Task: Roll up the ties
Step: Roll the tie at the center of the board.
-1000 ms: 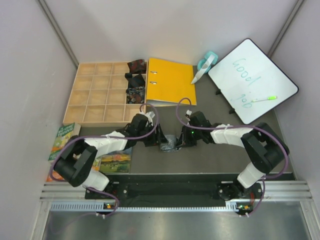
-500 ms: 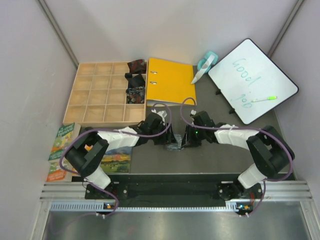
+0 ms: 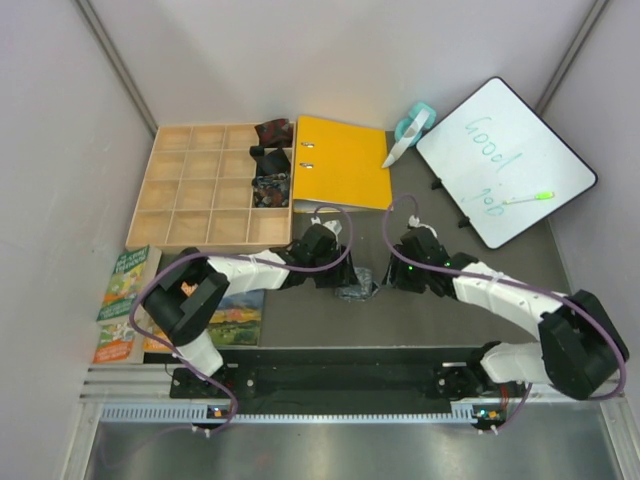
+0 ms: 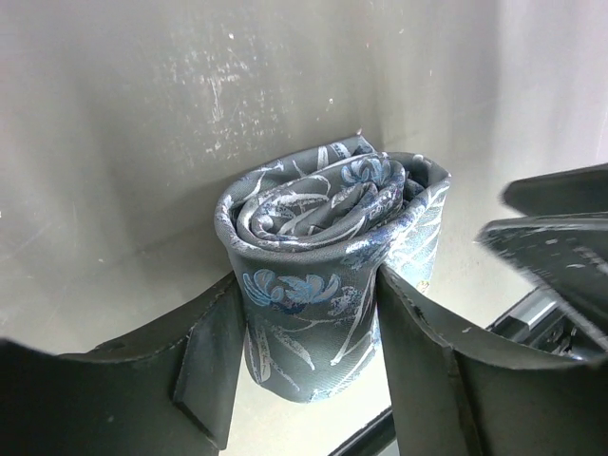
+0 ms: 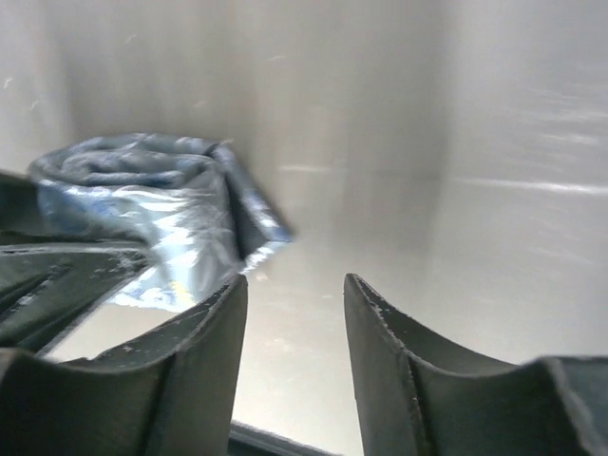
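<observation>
A grey-blue flowered tie (image 4: 323,237) is wound into a tight roll and stands on end on the dark table. My left gripper (image 4: 309,313) is closing on the roll, one finger on each side. In the top view the roll (image 3: 356,290) sits between the two arms, with the left gripper (image 3: 340,280) on it. My right gripper (image 5: 290,299) is open and empty; the roll (image 5: 161,204) lies to its left, apart from it. In the top view the right gripper (image 3: 392,280) is just right of the roll. Dark small rolls (image 3: 271,160) fill all but the front compartment of the box's right column.
A wooden box with many compartments (image 3: 190,200) stands at the back left. A yellow binder (image 3: 340,165) lies beside it. A whiteboard (image 3: 505,160) and a tape dispenser (image 3: 412,128) are at the back right. Books (image 3: 125,285) lie at the left.
Both arms have shifted right with the roll. The right gripper has drawn back from the roll and stands apart from it; the left gripper is closing on it.
</observation>
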You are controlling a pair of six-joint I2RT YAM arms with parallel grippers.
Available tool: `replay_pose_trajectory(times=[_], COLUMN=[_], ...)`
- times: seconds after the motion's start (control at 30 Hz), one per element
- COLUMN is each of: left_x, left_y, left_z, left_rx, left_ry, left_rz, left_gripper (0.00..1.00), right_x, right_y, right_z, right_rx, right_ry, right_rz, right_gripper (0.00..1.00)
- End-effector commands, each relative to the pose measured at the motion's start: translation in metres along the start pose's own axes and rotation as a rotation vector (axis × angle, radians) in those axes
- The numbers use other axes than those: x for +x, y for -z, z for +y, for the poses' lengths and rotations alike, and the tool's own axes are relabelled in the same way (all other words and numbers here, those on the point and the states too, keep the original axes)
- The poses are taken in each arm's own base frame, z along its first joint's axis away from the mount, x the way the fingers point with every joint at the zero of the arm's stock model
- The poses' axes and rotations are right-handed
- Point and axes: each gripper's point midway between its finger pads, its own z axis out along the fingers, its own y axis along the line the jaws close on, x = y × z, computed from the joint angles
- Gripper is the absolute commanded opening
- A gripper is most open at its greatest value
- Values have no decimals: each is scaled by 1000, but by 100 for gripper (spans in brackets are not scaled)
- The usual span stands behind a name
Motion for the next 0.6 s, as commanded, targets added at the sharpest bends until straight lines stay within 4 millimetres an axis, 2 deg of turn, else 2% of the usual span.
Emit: replay_pose_trajectory(times=[0.0,0.03,0.07,0.2,0.23,0.33,0.43,0.57], left_x=[9,10,11,10,12,13,10,1], left_y=[-11,-12,-13,-18,-20,-22,-22,-15], left_z=[8,8,11,15,15,19,21,13], left_rx=[-74,-80,-97,-137,-149,-203,-261,-270], left_ry=[-9,-16,-16,-28,-33,-44,-67,-75], left_rz=[22,25,28,18,22,28,5,-17], left_gripper=[59,58,57,48,40,24,19,13], right_x=[-14,-18,-13,-17,-16,-15,-15,-14], right_y=[14,15,13,17,17,15,12,11], right_z=[-29,-25,-29,-28,-28,-27,-26,-25], right_rx=[101,71,70,41,38,32,29,23], right_ry=[-65,-67,-64,-70,-69,-62,-55,-52], right_rz=[-165,-195,-199,-240,-240,-238,-226,-224], right_gripper=[48,49,50,51,51,51,51,50])
